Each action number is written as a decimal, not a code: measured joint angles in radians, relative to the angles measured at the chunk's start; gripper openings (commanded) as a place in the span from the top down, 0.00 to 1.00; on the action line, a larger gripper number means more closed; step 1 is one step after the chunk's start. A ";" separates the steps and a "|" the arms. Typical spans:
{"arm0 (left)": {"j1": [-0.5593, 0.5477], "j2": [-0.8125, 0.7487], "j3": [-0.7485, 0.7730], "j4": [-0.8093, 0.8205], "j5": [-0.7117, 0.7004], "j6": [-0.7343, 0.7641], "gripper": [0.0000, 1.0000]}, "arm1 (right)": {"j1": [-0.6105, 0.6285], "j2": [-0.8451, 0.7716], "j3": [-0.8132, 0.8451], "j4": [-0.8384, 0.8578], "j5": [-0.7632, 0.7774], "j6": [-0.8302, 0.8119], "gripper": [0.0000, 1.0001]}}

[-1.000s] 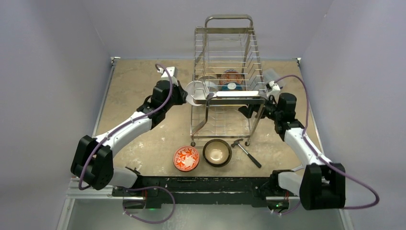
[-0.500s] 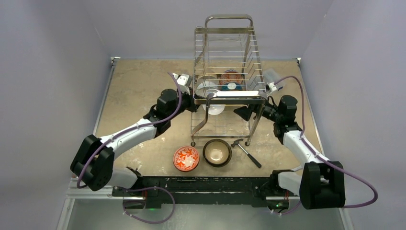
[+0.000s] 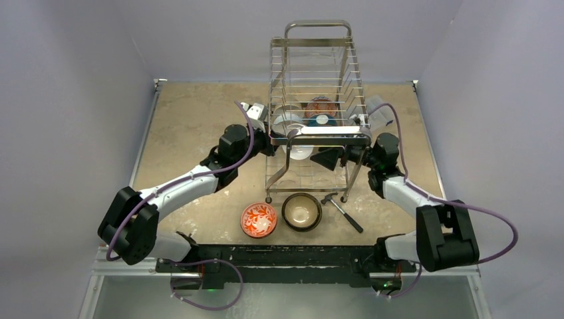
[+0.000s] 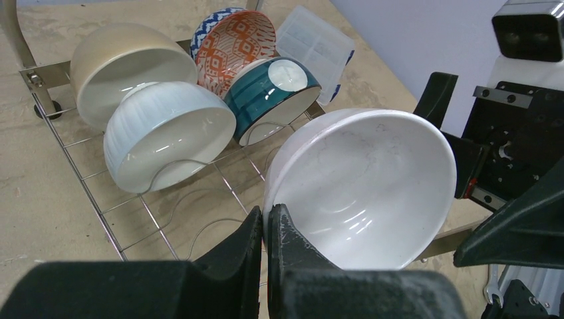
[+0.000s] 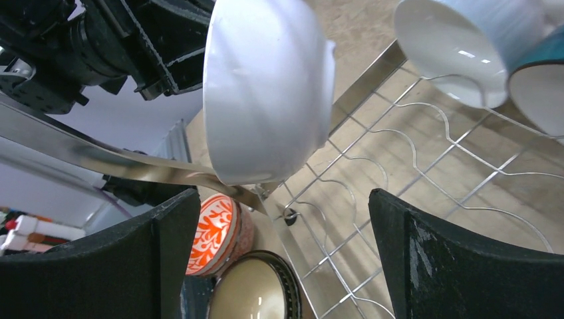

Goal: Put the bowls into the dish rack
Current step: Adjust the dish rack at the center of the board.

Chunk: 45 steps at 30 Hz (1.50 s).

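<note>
Right tool (image 5: 282, 206) moved nearer dish rack (image 3: 312, 60), spread wide, left tool (image 4: 266, 229) seemingly pinching white bowl (image 4: 362, 186) rim

Even overhead light, faint shadows on the beige stone-patterned counter (image 3: 186, 119), glare on the near top bar of the tall chrome wire dish rack (image 3: 329, 131), highlights inside the glossy white ceramic bowl (image 4: 366, 186), black fingers (image 5: 465, 266) of the right tool (image 5: 282, 199) blurred
</note>
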 measured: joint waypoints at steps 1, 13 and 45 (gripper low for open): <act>0.000 0.000 0.000 0.000 0.000 0.001 1.00 | 0.011 0.014 0.000 0.013 -0.001 0.010 0.01; 0.001 0.000 0.000 0.001 -0.002 0.017 1.00 | 0.048 0.143 0.031 0.203 -0.029 0.148 0.02; 0.007 0.002 0.000 0.025 0.047 0.014 1.00 | 0.088 0.255 0.076 0.391 0.011 0.305 0.18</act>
